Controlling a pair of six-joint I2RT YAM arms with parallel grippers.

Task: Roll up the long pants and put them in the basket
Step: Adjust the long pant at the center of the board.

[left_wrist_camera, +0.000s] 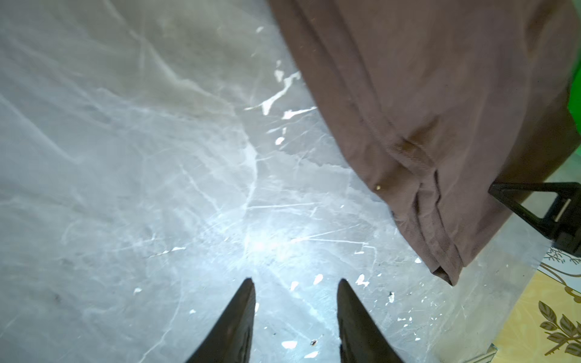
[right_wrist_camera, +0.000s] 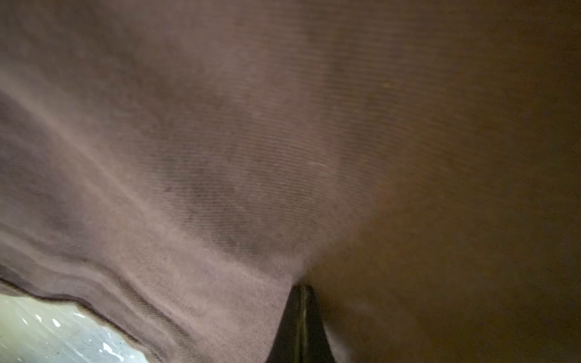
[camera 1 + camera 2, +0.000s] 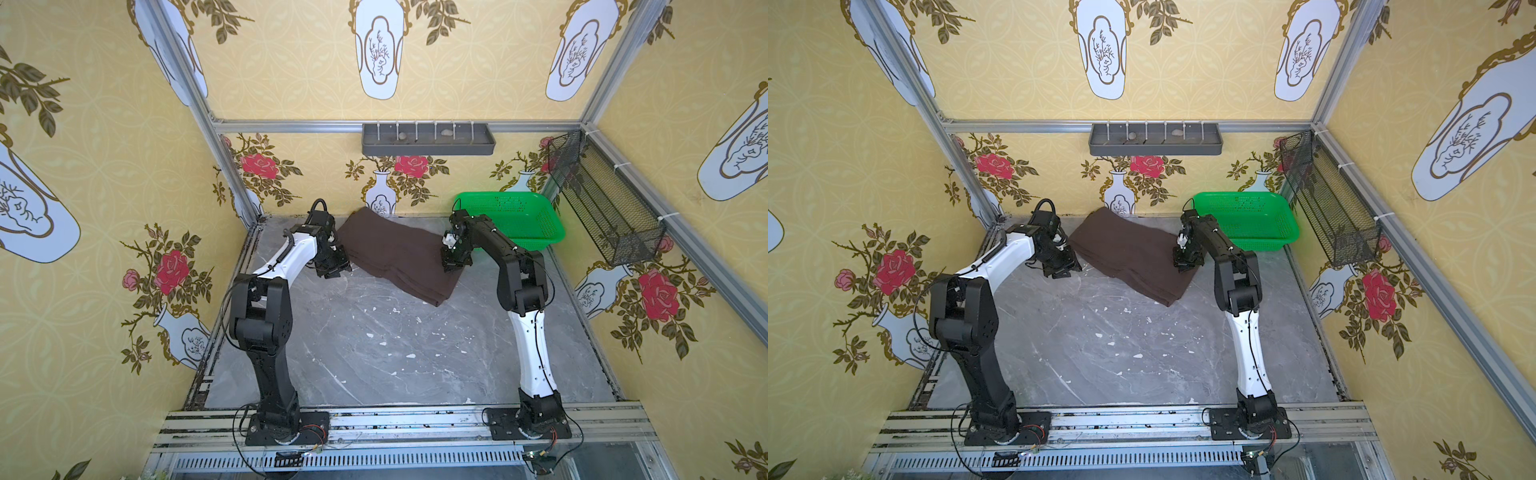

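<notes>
Brown cloth first: in both top views the long pants (image 3: 395, 257) lie folded flat at the far middle of the grey worktop (image 3: 374, 353), between our arms. Our right hand (image 3: 454, 266) sits on their right edge, our left hand (image 3: 336, 271) just off the left edge. In the left wrist view its fingers (image 1: 232, 323) stand spread over bare worktop, ready, we judge, to take that side. In the right wrist view the fingers (image 2: 290, 327) are pressed together, pinching puckered cloth to shift the pants.

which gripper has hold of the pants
The right gripper, shut on the pants at their edge; the left gripper hangs open over the table beside them.
</notes>
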